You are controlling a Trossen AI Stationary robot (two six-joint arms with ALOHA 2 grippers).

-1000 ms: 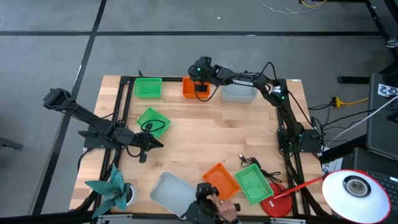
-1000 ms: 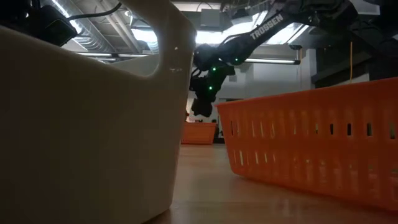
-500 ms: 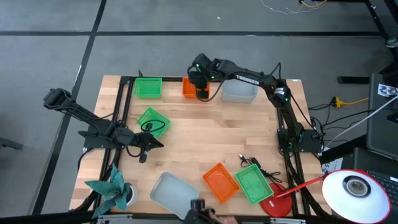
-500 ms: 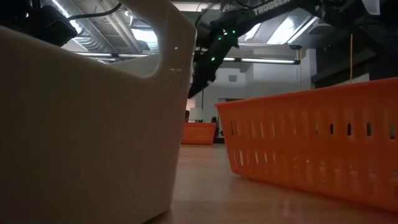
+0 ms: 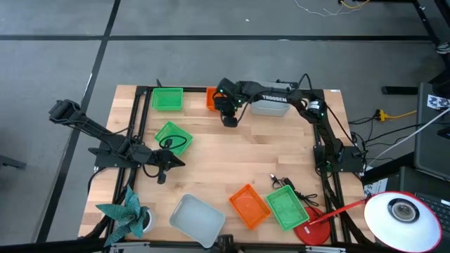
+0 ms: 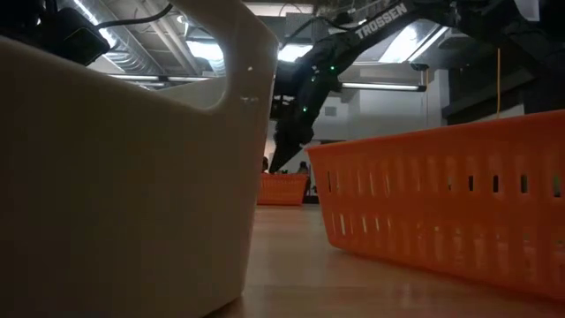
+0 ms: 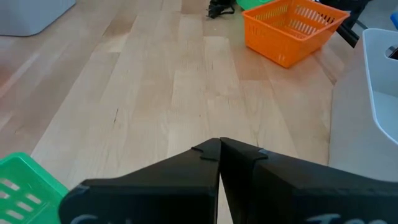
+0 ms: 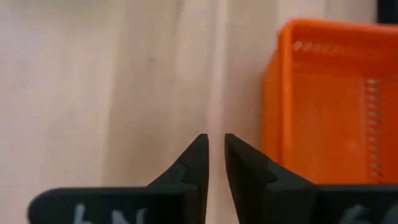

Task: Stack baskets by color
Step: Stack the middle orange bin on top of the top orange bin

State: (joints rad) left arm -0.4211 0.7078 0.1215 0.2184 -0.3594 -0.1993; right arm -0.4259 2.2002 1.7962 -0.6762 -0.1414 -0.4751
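Just changed: A second ago your right claw (image 5: 229, 119) hung right over the orange basket (image 5: 212, 98) at the far edge of the surface (image 5: 232, 165). Now it sits beside that basket, over bare wood, a little toward the middle.
Also changed: A second ago a hand was at the near edge, by the other orange basket (image 5: 249, 206). Now it is gone.
Right claw: Its two fingers (image 8: 196, 155) are almost pressed together, with a thin gap. Nothing is between them. It holds no basket.
What that means: You can guess the far orange basket is let go and stays put. The claw is free to fetch the next one.
Left claw: Your left claw (image 5: 162, 175) waits near the left edge. Its fingers (image 7: 205, 163) are pressed together and it pinches nothing.
Far edge baskets: A green basket (image 5: 167, 98) sits near the far left corner. The orange one is next to it. A pale grey basket (image 5: 268, 107) comes after, partly under the right arm.
Loose green basket: One green basket (image 5: 173, 136) lies crooked near the left edge, just beside the left claw.
Near edge baskets: A pale grey basket (image 5: 195, 218) sits at the near edge. The other orange basket and a green basket (image 5: 285, 207) lie side by side toward the near right corner.
How they look: They are small open boxes, the green and orange ones with little slots in the sides. The grey ones look a bit bigger.
Still to do: The near baskets are not yet with their colors at the far edge.
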